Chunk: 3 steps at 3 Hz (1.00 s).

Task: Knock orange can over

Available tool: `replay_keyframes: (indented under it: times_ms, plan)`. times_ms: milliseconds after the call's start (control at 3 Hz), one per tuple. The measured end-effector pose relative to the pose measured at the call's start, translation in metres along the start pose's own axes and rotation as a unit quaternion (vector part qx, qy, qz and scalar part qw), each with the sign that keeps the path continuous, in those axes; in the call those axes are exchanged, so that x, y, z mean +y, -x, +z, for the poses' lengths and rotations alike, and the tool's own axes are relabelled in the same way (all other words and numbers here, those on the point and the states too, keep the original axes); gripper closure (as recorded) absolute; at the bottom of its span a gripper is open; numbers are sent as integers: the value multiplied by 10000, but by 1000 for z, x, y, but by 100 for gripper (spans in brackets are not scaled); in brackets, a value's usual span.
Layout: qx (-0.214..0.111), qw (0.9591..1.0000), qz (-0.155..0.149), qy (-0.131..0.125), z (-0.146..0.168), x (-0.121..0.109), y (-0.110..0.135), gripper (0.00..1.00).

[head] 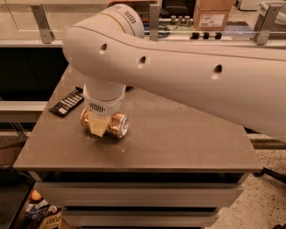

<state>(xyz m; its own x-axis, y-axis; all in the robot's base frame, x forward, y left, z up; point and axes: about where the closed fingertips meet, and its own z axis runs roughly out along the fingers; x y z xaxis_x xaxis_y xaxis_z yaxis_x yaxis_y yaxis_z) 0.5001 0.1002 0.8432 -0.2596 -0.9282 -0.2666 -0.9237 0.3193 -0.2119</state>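
Lying on its side straight beneath the hand [99, 127], resting on the surface [187, 138]: the orange can [114, 124], silver end turned toward the viewer and poking out on the view's right of the hand, other end peeking out on the hand's left. Across the can's middle, a pale yellowish part of the hand, touching the can or just in front of it; impossible to tell whether released or clenched. Directly above the hand, a white ribbed wrist [103, 96], then the thick white arm [187, 76] sweeping up and away toward the view's right, filling much of the upper frame. Up and to the left of the hand, near but apart from it, a flat black packet [67, 103] with pale lettering, lying on the same surface. Far behind the hand, at the back of the room, a cardboard box [213, 13]. Below and left of the hand, down on the floor by the surface's front edge, a printed bag [42, 217], partly cut off.
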Motion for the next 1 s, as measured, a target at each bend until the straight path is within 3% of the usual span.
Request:
replay_keyframes:
  times_ms: [1000]
  plan:
    - [-6, 10000, -12, -15, -2, 1, 0, 12]
